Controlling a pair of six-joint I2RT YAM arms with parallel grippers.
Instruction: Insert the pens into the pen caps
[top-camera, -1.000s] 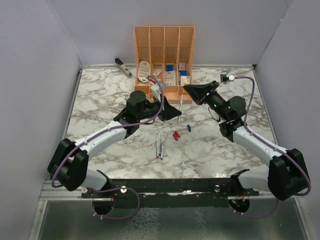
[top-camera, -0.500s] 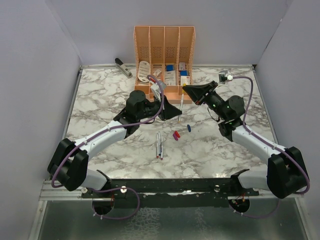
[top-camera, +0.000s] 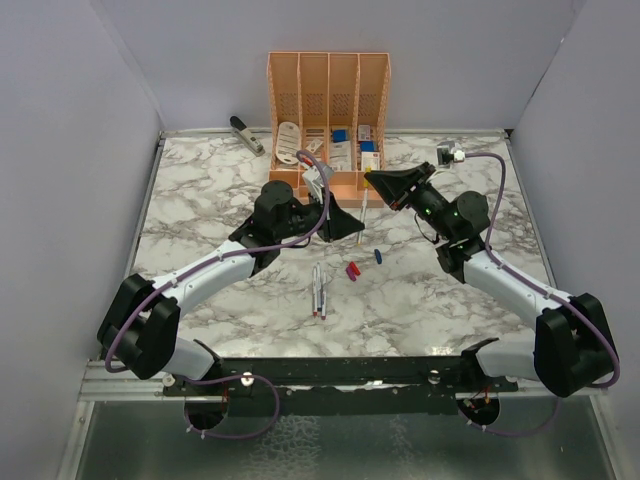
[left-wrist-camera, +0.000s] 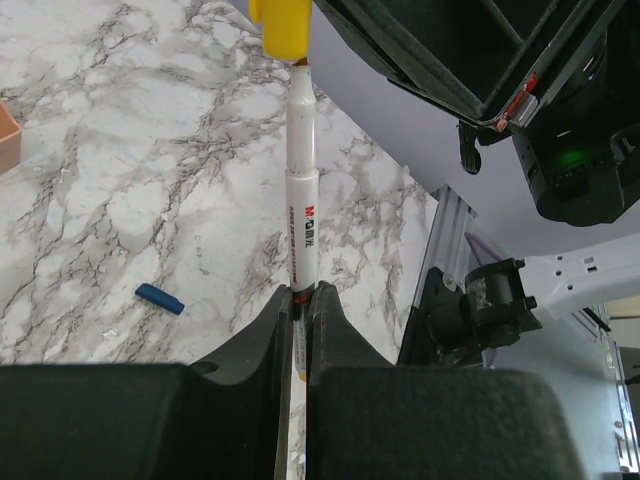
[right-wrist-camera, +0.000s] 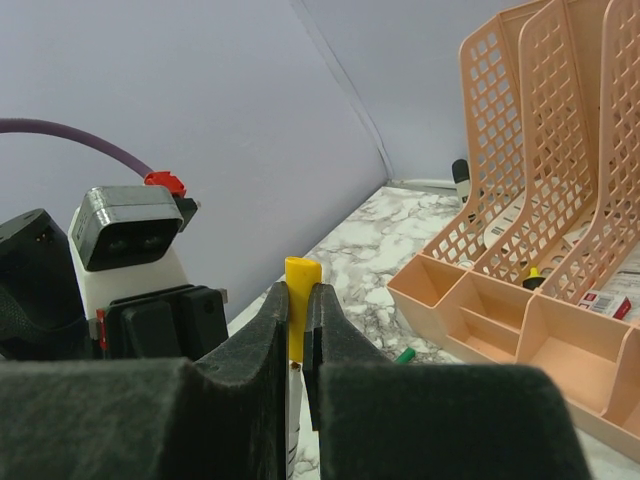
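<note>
My left gripper (top-camera: 356, 228) is shut on a white-grey pen (top-camera: 364, 206) and holds it up above the table. In the left wrist view the gripper (left-wrist-camera: 303, 292) grips the pen (left-wrist-camera: 303, 200) near its lower end. The pen's small dark tip meets the mouth of a yellow cap (left-wrist-camera: 283, 25). My right gripper (top-camera: 372, 178) is shut on that yellow cap (right-wrist-camera: 300, 290), seen between its jaws (right-wrist-camera: 297, 292). Other pens (top-camera: 318, 288) lie on the marble. A red and a purple cap (top-camera: 352, 270), a blue cap (top-camera: 378, 256) and a green cap (right-wrist-camera: 404, 355) lie loose.
The peach organiser (top-camera: 328, 120) stands at the back centre, just behind both grippers, and shows in the right wrist view (right-wrist-camera: 520, 300). A grey stapler (top-camera: 246, 134) lies at the back left. Grey walls enclose the table on three sides.
The two grippers have hardly moved, with the pen's tip at the yellow cap's mouth. The loose pens and caps on the table have not moved.
</note>
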